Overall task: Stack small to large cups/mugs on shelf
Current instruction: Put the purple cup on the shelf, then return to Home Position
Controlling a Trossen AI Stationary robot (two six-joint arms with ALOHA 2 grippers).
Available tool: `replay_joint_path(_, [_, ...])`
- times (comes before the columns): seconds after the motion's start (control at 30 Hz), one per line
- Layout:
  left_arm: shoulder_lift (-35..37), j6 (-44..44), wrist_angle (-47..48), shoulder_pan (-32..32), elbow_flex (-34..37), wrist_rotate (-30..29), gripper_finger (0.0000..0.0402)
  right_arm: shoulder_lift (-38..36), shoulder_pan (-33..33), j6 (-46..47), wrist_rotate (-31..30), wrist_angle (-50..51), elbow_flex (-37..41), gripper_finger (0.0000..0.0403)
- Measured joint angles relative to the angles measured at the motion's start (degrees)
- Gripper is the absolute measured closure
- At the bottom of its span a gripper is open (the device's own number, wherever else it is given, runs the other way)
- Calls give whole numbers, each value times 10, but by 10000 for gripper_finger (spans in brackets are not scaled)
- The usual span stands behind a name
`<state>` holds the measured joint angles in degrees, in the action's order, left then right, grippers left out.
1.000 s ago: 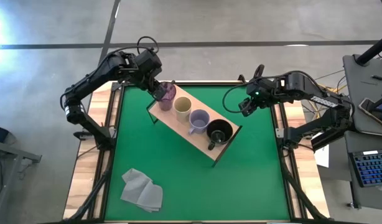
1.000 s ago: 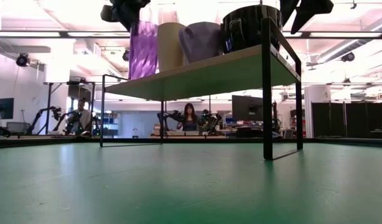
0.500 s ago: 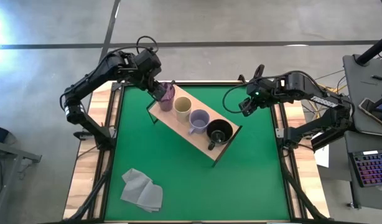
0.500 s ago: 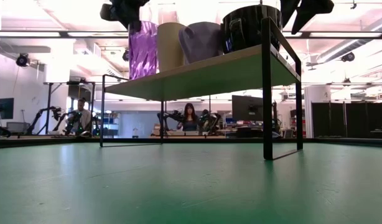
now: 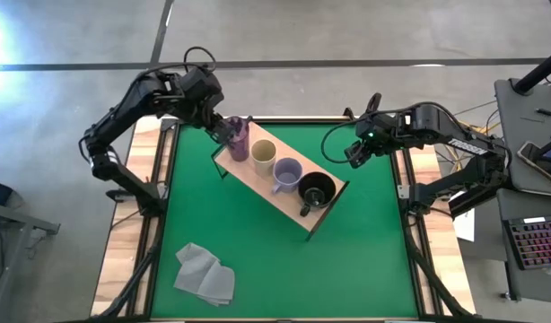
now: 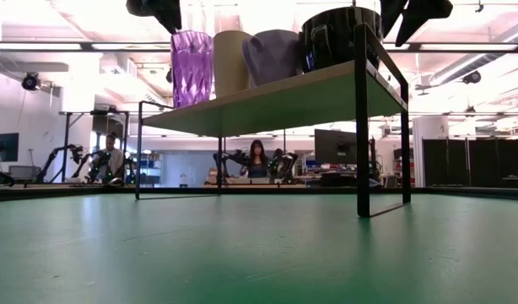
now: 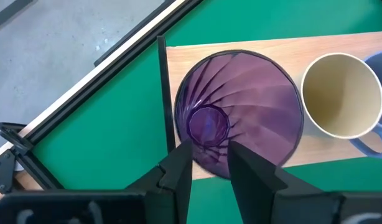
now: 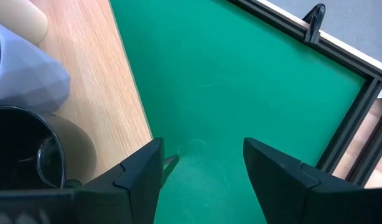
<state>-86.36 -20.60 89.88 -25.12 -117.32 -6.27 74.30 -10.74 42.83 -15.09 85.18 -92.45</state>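
Note:
Four cups stand in a row on the light-wood shelf (image 5: 262,186): the purple tumbler (image 5: 240,139) at its far-left end, then the cream cup (image 5: 263,157), the lavender mug (image 5: 286,173) and the black mug (image 5: 316,190). The low view shows all four standing upright on their bases on the shelf board (image 6: 267,101). My left gripper (image 5: 224,127) hangs just above and to the left of the tumbler (image 7: 237,115), slightly open, clear of its rim in the low view (image 6: 158,10). My right gripper (image 5: 354,154) hovers open and empty beyond the shelf's right end.
A folded grey cloth (image 5: 204,274) lies on the green mat near the front left. The shelf's thin black legs (image 6: 361,127) stand on the mat. People sit in the room beyond the table (image 6: 257,160).
The purple tumbler, tilted under my left gripper a second ago, has settled upright on the shelf's left end. My left gripper has come off its rim and drawn up and toward the table's left edge. My right gripper has kept still.

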Motion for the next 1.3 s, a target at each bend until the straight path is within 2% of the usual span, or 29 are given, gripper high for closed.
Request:
replay_joint_path(0.2, [35,20,2,4,0,5,314,0,0,0,0,2,0,191])
replay_joint_path(0.3, [69,13,-14,30,0,15,314,-1,0,-21,0,-7,0,191])
replay_joint_path(0.57, [163,-1,-195,113,18,14,314,-20,29,-153,5,-133,-2,191])
replay_joint_path(0.73, [190,-27,-239,153,48,15,314,-20,30,-76,8,-143,-33,191])
replay_joint_path(0.8, [192,-57,-239,158,60,17,314,-26,37,-116,40,-163,-45,191])
replay_joint_path(0.9, [197,-42,-245,164,93,19,314,-35,68,-206,143,-284,-52,191])
replay_joint_path(0.97, [199,-28,-298,177,132,35,314,-39,89,-240,211,-383,-49,191])
replay_joint_path(1.03, [202,0,-406,201,187,83,314,-44,114,-270,261,-466,-41,191])
replay_joint_path(1.17, [218,45,-645,248,300,173,314,-38,170,-275,271,-533,-22,191])
replay_joint_path(1.3, [266,52,-734,266,386,177,314,-28,212,-264,269,-537,19,191])
